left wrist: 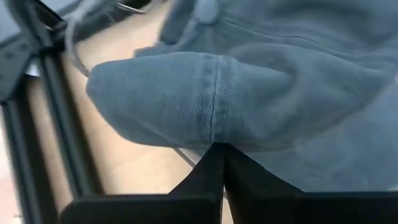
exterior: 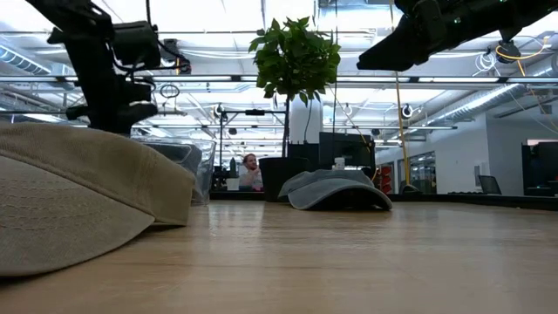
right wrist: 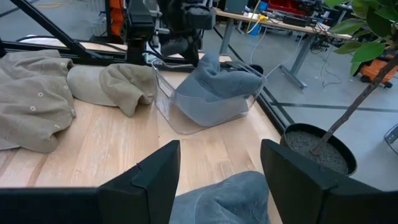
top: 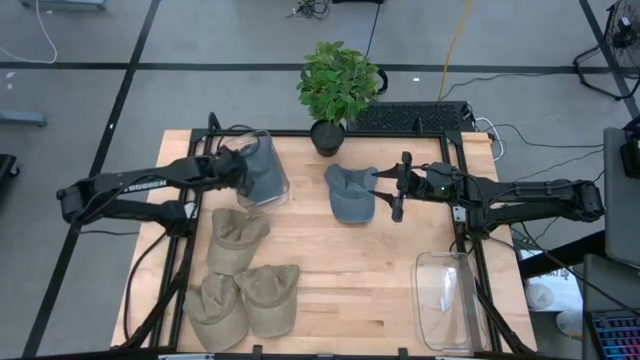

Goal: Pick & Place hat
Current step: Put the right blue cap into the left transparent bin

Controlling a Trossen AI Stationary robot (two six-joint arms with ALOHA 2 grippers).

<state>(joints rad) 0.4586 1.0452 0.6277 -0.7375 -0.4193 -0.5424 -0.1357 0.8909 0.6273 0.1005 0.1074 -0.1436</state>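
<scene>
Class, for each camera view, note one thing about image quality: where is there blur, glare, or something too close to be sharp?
Low view: the tan hat looms large and soft at the lens, and the ceiling lights glare white. Left wrist view: the blue hat fills the frame, its upper part blurred. Right wrist view: the clear bin catches faint reflections. High view: even light, soft shadows under the plant.

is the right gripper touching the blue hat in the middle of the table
Apart. In the low view the right gripper hangs high above the blue hat, with open room background between them.
</scene>
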